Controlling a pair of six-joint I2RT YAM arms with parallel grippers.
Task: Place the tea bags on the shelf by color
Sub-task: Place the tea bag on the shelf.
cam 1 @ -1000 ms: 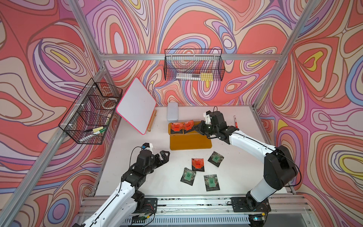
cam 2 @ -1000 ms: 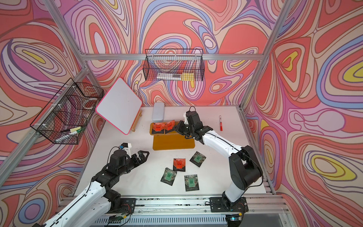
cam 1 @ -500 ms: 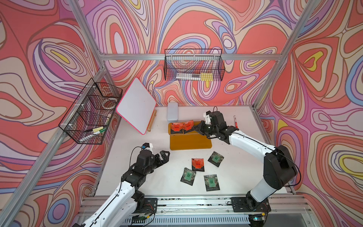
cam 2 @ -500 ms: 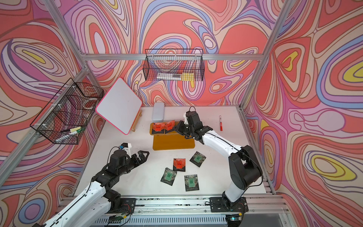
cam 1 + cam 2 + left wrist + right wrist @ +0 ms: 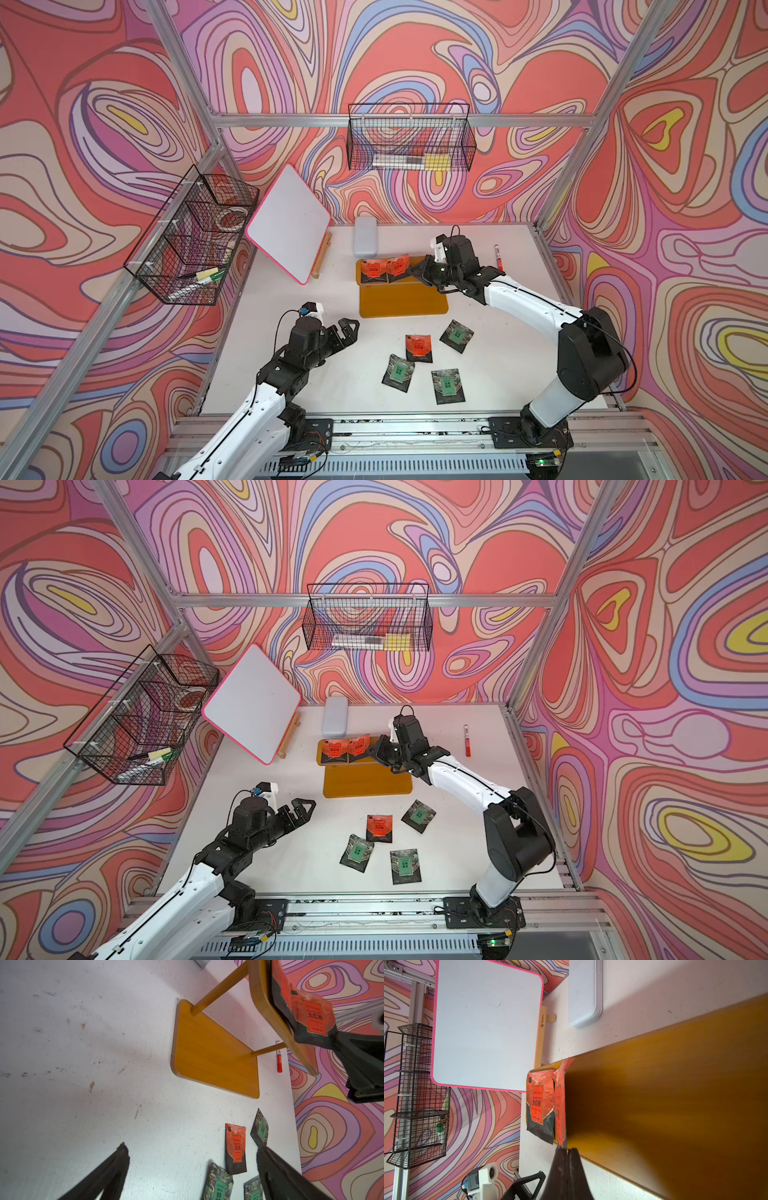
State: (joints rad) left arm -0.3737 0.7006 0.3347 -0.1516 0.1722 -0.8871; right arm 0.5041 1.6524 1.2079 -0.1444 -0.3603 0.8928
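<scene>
- Table (image 5: pixel 291 332): we see the shelf (image 5: pixel 403 301) standing near its far edge.
- Right end effector (image 5: pixel 414 271): clamped on an orange tea bag (image 5: pixel 397 266) at the shelf's upper tier, beside a second orange bag (image 5: pixel 371 270) resting there.
- Left end effector (image 5: pixel 347 329): fingers wide apart, empty, toward the left edge.
- Loose: a third orange tea bag (image 5: pixel 419 348) and three green tea bags (image 5: pixel 456 336) (image 5: pixel 398 372) (image 5: pixel 447 386), flat toward the table's near edge.

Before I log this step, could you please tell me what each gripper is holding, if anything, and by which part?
The right gripper pinches an orange-red tea bag by its dark end; the left gripper holds nothing.
</scene>
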